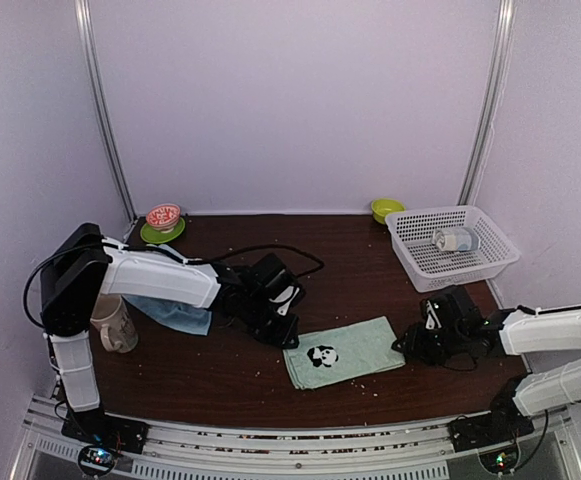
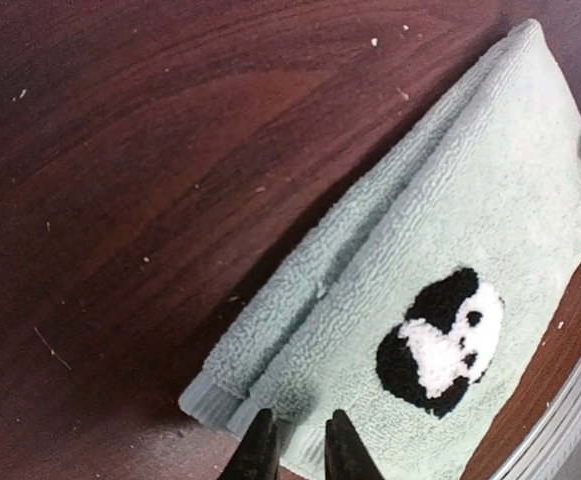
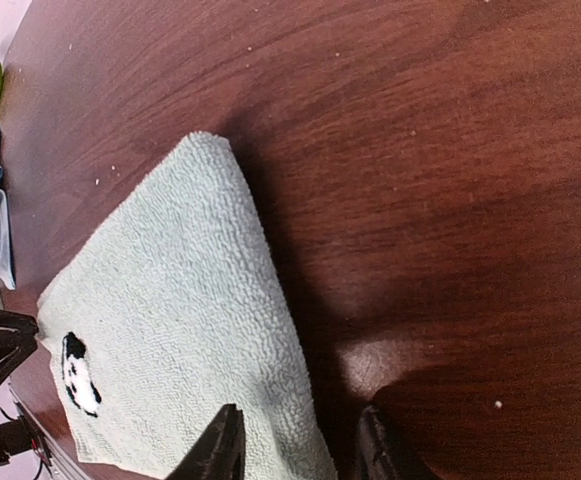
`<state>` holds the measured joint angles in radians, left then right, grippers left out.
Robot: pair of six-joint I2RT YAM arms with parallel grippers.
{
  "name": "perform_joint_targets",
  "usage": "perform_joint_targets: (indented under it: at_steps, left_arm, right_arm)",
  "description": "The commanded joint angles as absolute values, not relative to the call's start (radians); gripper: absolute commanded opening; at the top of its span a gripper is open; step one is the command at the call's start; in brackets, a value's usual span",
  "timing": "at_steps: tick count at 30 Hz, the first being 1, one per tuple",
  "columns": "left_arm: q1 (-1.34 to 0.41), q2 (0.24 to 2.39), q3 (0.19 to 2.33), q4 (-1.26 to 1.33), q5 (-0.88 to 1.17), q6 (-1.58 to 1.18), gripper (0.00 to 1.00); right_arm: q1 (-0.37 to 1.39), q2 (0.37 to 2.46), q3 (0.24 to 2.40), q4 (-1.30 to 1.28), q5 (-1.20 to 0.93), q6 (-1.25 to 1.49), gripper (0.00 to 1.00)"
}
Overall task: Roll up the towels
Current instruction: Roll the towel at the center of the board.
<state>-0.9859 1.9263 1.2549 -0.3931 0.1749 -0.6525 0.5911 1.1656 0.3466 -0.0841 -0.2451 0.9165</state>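
Note:
The pale green towel (image 1: 355, 348) with a black-and-white panda mark (image 2: 440, 340) lies flat near the table's front middle, folded in half, the lower layer peeking out along its far long edge. My left gripper (image 1: 288, 335) is at the towel's left end; its fingers (image 2: 298, 445) stand a narrow gap apart over the hem, cloth showing between them. My right gripper (image 1: 410, 345) is at the right end, open (image 3: 300, 445), one finger over the towel (image 3: 170, 330), the other over bare wood. The light blue towel (image 1: 175, 313) lies crumpled under the left arm.
A mug (image 1: 113, 323) stands by the left arm's base. At the back right, a white basket (image 1: 490, 265) holds a pale cylindrical thing (image 1: 455, 240). A green bowl (image 1: 387, 209) and a green plate with a red-and-white bowl (image 1: 163, 218) sit by the back wall.

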Motion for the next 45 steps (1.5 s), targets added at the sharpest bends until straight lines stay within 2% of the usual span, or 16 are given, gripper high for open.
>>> perform_joint_targets:
  at_steps: [1,8,12,15,23,32,35,45]
  left_arm:
    - [-0.991,1.955,1.259,-0.399,0.168,-0.661,0.15]
    - [-0.991,1.967,1.246,-0.416,0.131,-0.672,0.09]
    - [-0.991,1.972,1.235,-0.419,0.119,-0.678,0.04]
    - [-0.991,1.977,1.232,-0.417,0.120,-0.684,0.00]
    - [-0.991,1.986,1.229,-0.396,0.134,-0.702,0.00]
    - [-0.991,1.846,1.223,-0.432,0.110,-0.698,0.00]
    - [-0.994,1.810,1.248,-0.415,0.157,-0.695,0.00]
    - [-1.065,1.997,1.468,-0.380,0.305,-0.663,0.00]
  right_arm:
    - [0.583,1.213,0.319,-0.072,-0.277,0.918,0.33]
    - [0.583,1.231,0.320,-0.061,-0.296,0.898,0.12]
    - [0.584,1.193,0.359,-0.152,-0.237,0.841,0.00]
    - [0.588,1.154,0.411,-0.246,-0.179,0.784,0.00]
    - [0.653,1.132,0.545,-0.453,-0.033,0.683,0.00]
    - [0.664,1.198,0.541,-0.415,-0.030,0.681,0.00]
    - [0.664,1.203,0.542,-0.405,-0.028,0.681,0.00]
    - [0.664,1.219,0.547,-0.398,-0.019,0.670,0.00]
